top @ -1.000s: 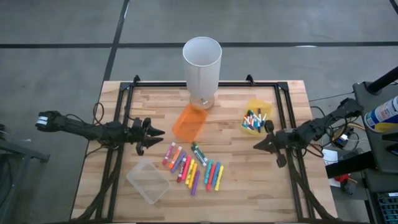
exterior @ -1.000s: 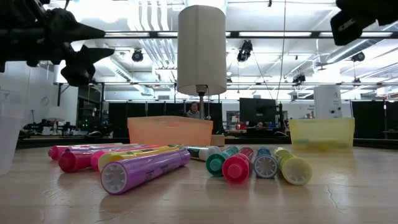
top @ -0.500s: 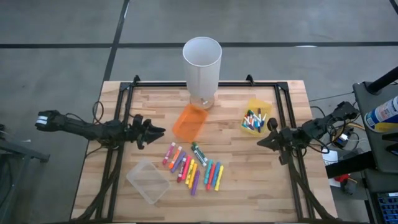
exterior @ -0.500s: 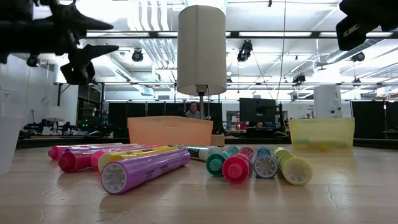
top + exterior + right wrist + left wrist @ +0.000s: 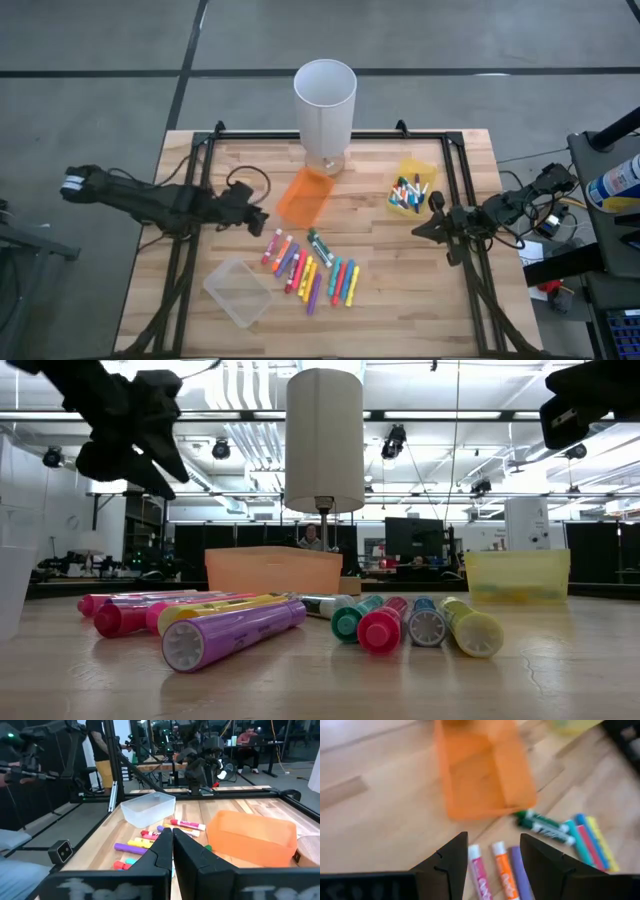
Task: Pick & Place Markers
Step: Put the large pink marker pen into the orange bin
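High view shows the left gripper (image 5: 256, 216) with fingers part open, left of centre above the loose coloured capped markers (image 5: 312, 268) on the wooden desk (image 5: 400, 300); it should centre over the pink end marker before descending, while the right gripper (image 5: 418, 228) waits pinched shut.

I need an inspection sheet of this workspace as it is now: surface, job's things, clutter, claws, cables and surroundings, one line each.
Surface: wooden table with a black frame, dry as far as seen.
Job's things: loose markers lie in a row near the table's middle; more markers sit in the yellow bin.
Clutter: orange bin with nothing seen inside, clear bin, tall white cylinder.
Claws: left claw open, above the table beside the loose markers, holding nothing; right claw shut, holding nothing, near the yellow bin.
Cables: black cables loop along both arms.
Surroundings: grey floor; people at desks behind the table.
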You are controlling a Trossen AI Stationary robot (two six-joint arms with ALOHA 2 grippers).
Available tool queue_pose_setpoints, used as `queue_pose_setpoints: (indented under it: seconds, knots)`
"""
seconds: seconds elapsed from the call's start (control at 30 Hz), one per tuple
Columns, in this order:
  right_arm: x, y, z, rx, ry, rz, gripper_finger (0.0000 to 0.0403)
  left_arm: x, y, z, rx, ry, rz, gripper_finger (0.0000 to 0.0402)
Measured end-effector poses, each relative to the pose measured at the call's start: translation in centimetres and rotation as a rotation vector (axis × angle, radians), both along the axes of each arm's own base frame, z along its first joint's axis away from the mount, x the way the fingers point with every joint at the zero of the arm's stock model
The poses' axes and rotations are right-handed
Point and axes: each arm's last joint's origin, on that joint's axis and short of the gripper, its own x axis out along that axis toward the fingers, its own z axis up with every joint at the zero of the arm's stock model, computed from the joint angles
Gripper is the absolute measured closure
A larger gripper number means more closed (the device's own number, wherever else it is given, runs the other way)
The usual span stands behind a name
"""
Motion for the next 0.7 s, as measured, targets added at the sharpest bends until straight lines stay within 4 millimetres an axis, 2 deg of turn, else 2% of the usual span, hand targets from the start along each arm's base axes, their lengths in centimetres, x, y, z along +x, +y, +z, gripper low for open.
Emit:
queue_pose_setpoints:
  seconds: [0.2, 0.33, 0.7]
  knots:
    - [0.0, 0.0, 0.0, -0.001, 0.001, 0.0, 0.0394, 3.1, -1.0, -1.2, -0.08, 0.164, 0.007, 0.0227]
    - [0.0, 0.0, 0.0, -0.001, 0.001, 0.0, 0.0394, 4.8, -1.7, -2.9, -0.12, 0.283, -0.012, 0.0227]
    - [0.0, 0.0, -0.1, -0.001, 0.002, 0.0, 0.0394, 7.7, -3.1, -5.5, -0.128, 0.443, -0.044, 0.0227]
